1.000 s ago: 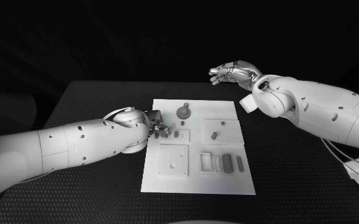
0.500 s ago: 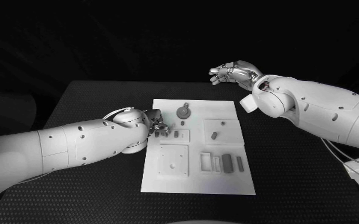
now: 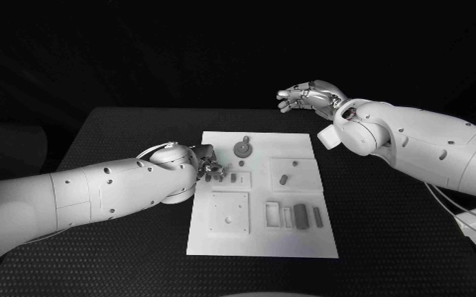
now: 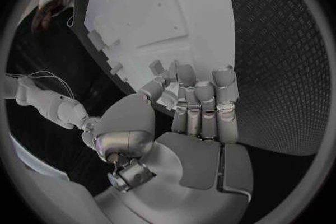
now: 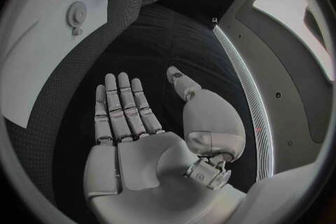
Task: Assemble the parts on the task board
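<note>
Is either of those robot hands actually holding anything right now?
The right hand is open and empty above the table. The left hand has its fingers down at the task board edge; whether they hold a part cannot be told.

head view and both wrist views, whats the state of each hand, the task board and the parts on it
left hand: at the board's left edge, fingers closed around a small part
right hand: raised beyond the board's far right corner, open, holds nothing
task board: flat on the black table
gear part: lies flat near the board's far edge, untouched
long grey parts: lie side by side near the board's near right, untouched
</note>
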Tool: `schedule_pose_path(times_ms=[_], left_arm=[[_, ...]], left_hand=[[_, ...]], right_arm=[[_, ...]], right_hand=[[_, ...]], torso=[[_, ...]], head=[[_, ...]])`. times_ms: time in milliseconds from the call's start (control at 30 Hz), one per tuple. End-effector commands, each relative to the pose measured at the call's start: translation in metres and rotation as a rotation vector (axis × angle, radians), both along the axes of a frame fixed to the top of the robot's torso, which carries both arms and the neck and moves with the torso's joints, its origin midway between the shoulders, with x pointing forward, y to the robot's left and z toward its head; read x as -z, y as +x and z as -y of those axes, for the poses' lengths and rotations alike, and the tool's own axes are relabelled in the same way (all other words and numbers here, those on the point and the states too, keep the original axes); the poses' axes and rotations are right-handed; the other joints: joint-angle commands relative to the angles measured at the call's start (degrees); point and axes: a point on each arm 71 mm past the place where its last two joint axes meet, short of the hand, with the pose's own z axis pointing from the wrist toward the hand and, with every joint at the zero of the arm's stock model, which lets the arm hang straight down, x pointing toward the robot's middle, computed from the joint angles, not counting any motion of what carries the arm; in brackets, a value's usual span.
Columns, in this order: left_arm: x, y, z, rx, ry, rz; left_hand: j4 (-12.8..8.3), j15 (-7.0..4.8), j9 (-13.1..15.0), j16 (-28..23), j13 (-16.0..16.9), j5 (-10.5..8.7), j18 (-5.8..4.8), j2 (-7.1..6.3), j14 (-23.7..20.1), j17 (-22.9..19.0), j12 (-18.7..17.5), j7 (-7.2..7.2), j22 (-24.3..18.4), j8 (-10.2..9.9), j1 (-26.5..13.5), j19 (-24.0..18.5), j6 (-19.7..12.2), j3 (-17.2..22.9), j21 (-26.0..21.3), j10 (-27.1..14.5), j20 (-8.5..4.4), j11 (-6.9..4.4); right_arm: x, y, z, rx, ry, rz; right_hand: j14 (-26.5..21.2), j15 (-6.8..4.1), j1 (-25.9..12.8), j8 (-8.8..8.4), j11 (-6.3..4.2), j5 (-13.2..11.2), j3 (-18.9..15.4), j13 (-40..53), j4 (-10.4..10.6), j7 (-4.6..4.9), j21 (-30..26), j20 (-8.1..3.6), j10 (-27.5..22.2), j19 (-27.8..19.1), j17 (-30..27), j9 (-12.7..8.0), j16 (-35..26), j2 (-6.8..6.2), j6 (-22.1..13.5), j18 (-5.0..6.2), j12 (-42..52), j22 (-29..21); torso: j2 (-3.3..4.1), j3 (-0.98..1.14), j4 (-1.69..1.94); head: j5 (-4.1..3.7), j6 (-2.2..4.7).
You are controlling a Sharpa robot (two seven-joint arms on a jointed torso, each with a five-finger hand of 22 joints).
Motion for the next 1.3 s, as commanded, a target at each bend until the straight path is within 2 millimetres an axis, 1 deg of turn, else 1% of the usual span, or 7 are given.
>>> schedule_pose_path(times_ms=[33,300,567,733,967,1300], left_arm=[[0.0008,-0.0008,0.0014,0.012,-0.001,-0.015],[0.0014,0.0000,0.0017,0.010,-0.004,-0.019],[0.0023,0.0003,0.0003,0.006,-0.002,-0.021],[0.0028,0.0000,0.0006,0.008,-0.001,-0.025],[0.0031,-0.0002,0.0001,0.008,-0.002,-0.027],[0.0031,-0.0001,0.0002,0.005,-0.002,-0.025]], left_hand=[[0.3,-1.44,4.1,0.2,0.0,0.10,2.26,0.98,1.2,-0.1,0.1,0.01,1.1,0.0,1.5,0.5,0.4,-0.4,0.1,0.4,-0.74,-0.03],[2.3,-1.41,4.0,0.1,0.0,-0.04,2.28,-1.83,1.1,-0.1,0.0,0.05,1.0,-0.2,-0.1,0.4,0.3,-1.2,0.0,0.3,-0.80,0.01],[3.2,-1.40,4.1,0.1,-0.1,-0.15,2.32,-3.01,1.0,-0.1,-0.1,0.08,1.0,-0.3,-0.7,0.3,0.3,-1.5,-0.1,0.2,-0.82,0.04],[3.9,-1.36,4.1,0.0,-0.1,-0.38,2.35,-4.04,0.8,-0.1,-0.1,0.13,1.0,-0.4,-1.2,0.2,0.1,-1.9,-0.2,0.0,-0.82,0.08],[4.2,-1.36,4.1,0.0,-0.1,-0.42,2.37,-4.51,0.8,-0.2,-0.1,0.12,1.0,-0.5,-1.3,0.2,0.1,-2.0,-0.2,0.0,-0.82,0.08],[4.4,-1.36,4.1,0.0,-0.1,-0.43,2.39,-4.69,0.8,-0.2,-0.1,0.12,1.0,-0.5,-1.4,0.2,0.1,-2.1,-0.2,0.0,-0.83,0.07]], right_arm=[[0.0000,-0.0007,-0.0014,-0.017,0.005,0.000],[-0.0002,-0.0009,-0.0021,-0.022,0.008,0.002],[-0.0002,-0.0009,-0.0016,-0.020,0.007,0.002],[-0.0001,-0.0008,-0.0017,-0.020,0.007,0.001],[-0.0003,-0.0006,-0.0017,-0.017,0.008,0.005],[-0.0003,-0.0006,-0.0016,-0.017,0.008,0.004]], right_hand=[[-0.4,0.18,0.4,0.31,0.19,-0.1,0.1,-0.1,0.4,1.96,-0.2,-0.08,-0.1,-0.1,0.1,-0.1,-0.2,0.12,-0.4,-1.02,-0.3,0.1],[-0.4,0.20,0.3,0.33,0.20,-0.1,-0.1,-0.1,0.4,1.98,-0.3,-0.06,-0.1,-0.1,0.2,-0.1,-0.2,-0.15,-0.4,-1.03,-0.3,0.1],[-0.4,0.20,0.3,0.35,0.21,-0.1,-0.1,-0.1,0.4,1.98,-0.4,-0.06,-0.1,-0.1,0.2,-0.2,-0.3,-0.14,-0.4,-1.02,-0.3,0.2],[-0.4,0.21,0.2,0.35,0.21,-0.1,-0.1,-0.2,0.5,1.99,-0.4,-0.06,-0.1,-0.1,0.2,-0.2,-0.3,-0.14,-0.4,-1.02,-0.3,0.2],[-0.4,0.21,0.2,0.36,0.22,-0.1,-0.1,-0.2,0.6,1.99,-0.4,-0.06,-0.1,-0.1,0.3,-0.2,-0.3,-0.13,-0.5,-1.01,-0.3,0.2],[-0.4,0.21,0.2,0.38,0.21,-0.1,-0.1,-0.2,0.6,2.00,-0.5,-0.07,-0.1,0.0,0.3,-0.3,-0.3,-0.13,-0.5,-1.00,-0.3,0.2]], torso=[[0.00,0.02,0.01],[0.01,-0.04,0.00],[-0.01,-0.04,0.03],[0.00,-0.04,0.02],[0.00,-0.04,0.02],[-0.01,-0.04,0.01]], head=[[0.01,-0.12],[-0.11,-0.13],[-0.12,-0.25],[-0.13,-0.26],[-0.13,-0.33],[-0.12,-0.25]])
